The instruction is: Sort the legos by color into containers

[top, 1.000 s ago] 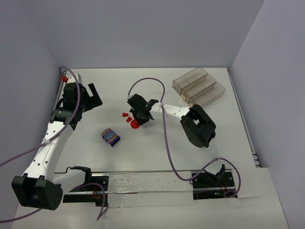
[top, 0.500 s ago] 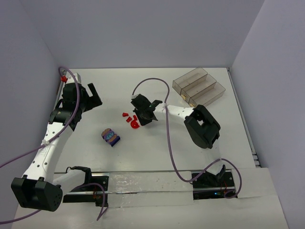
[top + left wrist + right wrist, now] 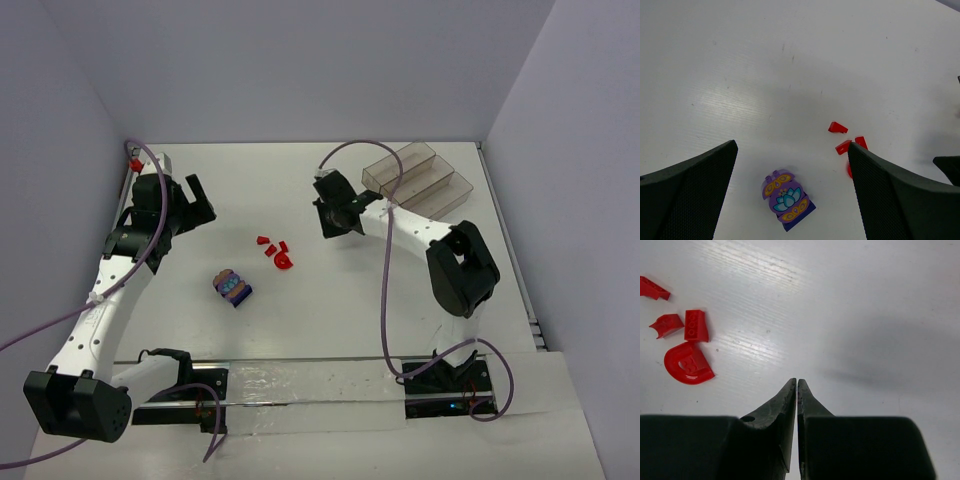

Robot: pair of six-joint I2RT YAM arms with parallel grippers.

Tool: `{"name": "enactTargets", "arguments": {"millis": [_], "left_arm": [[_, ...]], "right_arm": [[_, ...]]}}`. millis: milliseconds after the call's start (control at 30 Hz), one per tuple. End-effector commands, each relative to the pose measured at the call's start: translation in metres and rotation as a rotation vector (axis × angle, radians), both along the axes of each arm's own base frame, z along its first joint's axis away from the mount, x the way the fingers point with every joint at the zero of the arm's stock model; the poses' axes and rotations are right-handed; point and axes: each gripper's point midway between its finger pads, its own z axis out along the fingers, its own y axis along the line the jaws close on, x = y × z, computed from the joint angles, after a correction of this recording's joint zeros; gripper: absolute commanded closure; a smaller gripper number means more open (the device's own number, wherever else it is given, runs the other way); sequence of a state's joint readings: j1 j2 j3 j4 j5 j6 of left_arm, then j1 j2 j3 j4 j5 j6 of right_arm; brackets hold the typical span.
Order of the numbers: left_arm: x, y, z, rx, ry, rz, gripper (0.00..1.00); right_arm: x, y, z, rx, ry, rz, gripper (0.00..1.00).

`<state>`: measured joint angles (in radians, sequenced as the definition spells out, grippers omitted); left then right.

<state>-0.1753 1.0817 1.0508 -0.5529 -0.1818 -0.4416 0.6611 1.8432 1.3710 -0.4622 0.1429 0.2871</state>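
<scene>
Left gripper: your left gripper (image 3: 198, 203) hangs over the left side of the table (image 3: 300, 310), its fingers (image 3: 690, 190) spread wide apart
Left wrist view: between those fingers you see the purple clump (image 3: 232, 287) low in the picture and the red legos (image 3: 273, 250) up and to its right, one red piece partly hidden behind the right finger
Right gripper: your right gripper (image 3: 335, 215) is pressed together, its fingertips (image 3: 790, 390) meeting along a hairline seam; you cannot tell whether anything is nipped in there
Right gripper place: over bare table between the red legos and the tray (image 3: 418, 182), nearer the tray
Red legos: four pieces in a loose cluster mid-table, namely a wedge, a small curved bit, a studded brick and a larger half-round piece; your right wrist view has them at its left edge, well apart from the fingertips
Purple clump: flat on the table, near-left of the reds and apart from them, showing a blue flower and orange ornaments
Tray: far right of the table, three compartments side by side, set at an angle; every lego you can see lies outside it
</scene>
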Motion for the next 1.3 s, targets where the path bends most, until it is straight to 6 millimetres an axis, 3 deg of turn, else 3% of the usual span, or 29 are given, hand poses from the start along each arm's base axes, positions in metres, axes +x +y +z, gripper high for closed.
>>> {"name": "enactTargets", "arguments": {"millis": [0, 167, 267, 433, 600, 767, 900, 1033, 1267], "left_arm": [[0.004, -0.004, 0.010, -0.016, -0.033, -0.006, 0.01], [0.004, -0.003, 0.010, -0.011, -0.032, -0.007, 0.01], [0.004, -0.002, 0.009, -0.010, -0.028, -0.002, 0.01], [0.004, -0.004, 0.006, -0.015, -0.023, -0.005, 0.01], [0.003, -0.003, 0.004, -0.011, -0.018, -0.003, 0.01], [0.002, -0.001, 0.006, -0.006, -0.023, 0.005, 0.01], [0.002, 0.000, 0.004, -0.002, -0.017, 0.007, 0.01], [0.003, 0.000, 0.003, 0.002, -0.013, 0.006, 0.01], [0.003, 0.002, 0.003, 0.013, -0.010, 0.011, 0.01]], "right_arm": [[-0.001, -0.006, 0.002, 0.009, -0.010, -0.016, 0.89], [0.001, -0.010, -0.008, 0.008, 0.004, -0.065, 0.86], [0.006, -0.015, -0.002, 0.009, -0.005, -0.102, 0.74], [0.022, -0.036, 0.002, 0.010, -0.010, -0.208, 0.34], [0.054, -0.054, 0.005, -0.012, -0.014, -0.280, 0.11], [0.078, -0.050, 0.004, -0.030, -0.012, -0.267, 0.09], [0.088, -0.040, -0.011, -0.026, 0.020, -0.255, 0.12], [0.096, -0.032, -0.022, -0.017, 0.039, -0.251, 0.22], [0.092, -0.023, -0.050, -0.062, 0.074, -0.239, 0.36]]}}
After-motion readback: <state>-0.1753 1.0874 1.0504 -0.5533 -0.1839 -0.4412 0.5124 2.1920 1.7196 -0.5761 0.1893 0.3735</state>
